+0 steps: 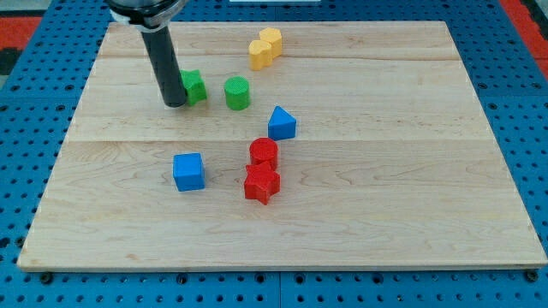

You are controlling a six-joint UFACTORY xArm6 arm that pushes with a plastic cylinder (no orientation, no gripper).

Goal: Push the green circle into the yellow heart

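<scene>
The green circle [237, 92] stands on the wooden board in the upper middle. The yellow heart [265, 48] lies above and to the right of it, near the view's top, with a clear gap between them. My tip [174, 103] rests on the board left of the green circle, touching the left side of another green block [194, 86], whose shape is partly hidden by the rod. That green block sits between my tip and the green circle.
A blue triangle-like block [282, 124] lies right of and below the green circle. A red round block [264, 153] and a red star-like block [262, 183] sit together in the middle. A blue cube [188, 171] lies to their left.
</scene>
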